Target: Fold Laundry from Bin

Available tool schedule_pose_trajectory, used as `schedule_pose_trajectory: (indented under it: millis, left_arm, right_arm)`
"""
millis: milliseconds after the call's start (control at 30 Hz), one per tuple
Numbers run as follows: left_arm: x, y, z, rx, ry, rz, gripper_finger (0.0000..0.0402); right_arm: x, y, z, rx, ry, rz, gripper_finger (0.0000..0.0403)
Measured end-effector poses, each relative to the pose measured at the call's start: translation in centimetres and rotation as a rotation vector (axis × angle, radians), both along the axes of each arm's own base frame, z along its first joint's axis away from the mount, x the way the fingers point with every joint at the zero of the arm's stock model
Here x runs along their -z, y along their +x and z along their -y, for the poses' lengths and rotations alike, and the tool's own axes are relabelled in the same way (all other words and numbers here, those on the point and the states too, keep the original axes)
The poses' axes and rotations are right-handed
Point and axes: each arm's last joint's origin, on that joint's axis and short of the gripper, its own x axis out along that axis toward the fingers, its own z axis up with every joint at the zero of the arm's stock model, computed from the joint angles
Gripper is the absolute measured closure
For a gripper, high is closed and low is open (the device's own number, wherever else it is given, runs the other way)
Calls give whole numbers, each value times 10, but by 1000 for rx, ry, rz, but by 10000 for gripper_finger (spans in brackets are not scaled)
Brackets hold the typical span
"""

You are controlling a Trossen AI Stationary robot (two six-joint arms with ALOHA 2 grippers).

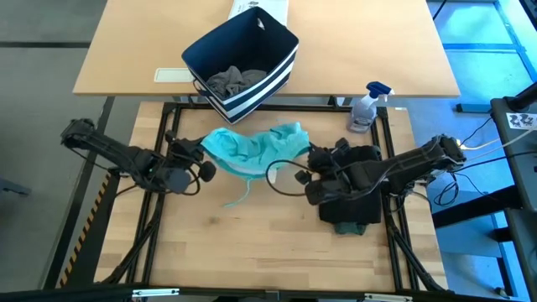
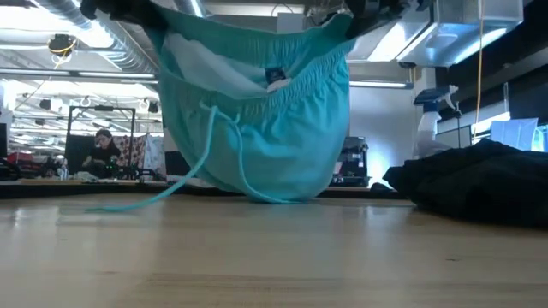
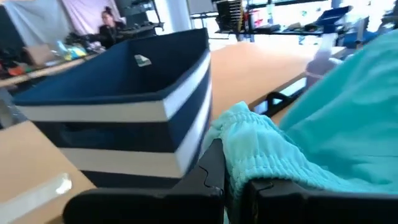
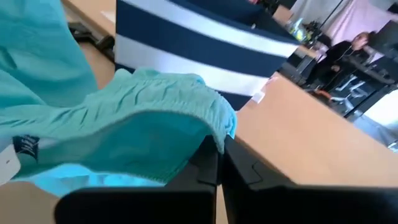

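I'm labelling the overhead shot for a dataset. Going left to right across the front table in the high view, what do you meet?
Left gripper shut on the teal shorts → teal shorts → right gripper shut on their other end → black garment pile.

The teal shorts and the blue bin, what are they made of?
The teal shorts look like soft, matte woven cloth: the waistband is gathered and a drawstring dangles. The navy bin seems to be stiff fabric with white stripes, though its inner frame is hidden.
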Motion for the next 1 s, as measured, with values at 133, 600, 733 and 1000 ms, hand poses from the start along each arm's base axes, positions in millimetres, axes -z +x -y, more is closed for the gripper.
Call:
schedule_pose_trajectory:
  millis: [133, 600, 733, 1000]
  left_arm:
    - [22, -1, 6, 102, -68, -107, 401]
    - [124, 7, 40, 452, -351, -610, 304]
    - [126, 16, 60, 588, -310, -633, 265]
    - [117, 35, 92, 727, -122, -649, 212]
  right_arm:
    - [4, 2, -2, -33, 48, -25, 401]
    - [15, 13, -6, -91, 154, -53, 401]
    - [18, 17, -2, -95, 187, -60, 402]
    - [23, 25, 6, -106, 226, -80, 402]
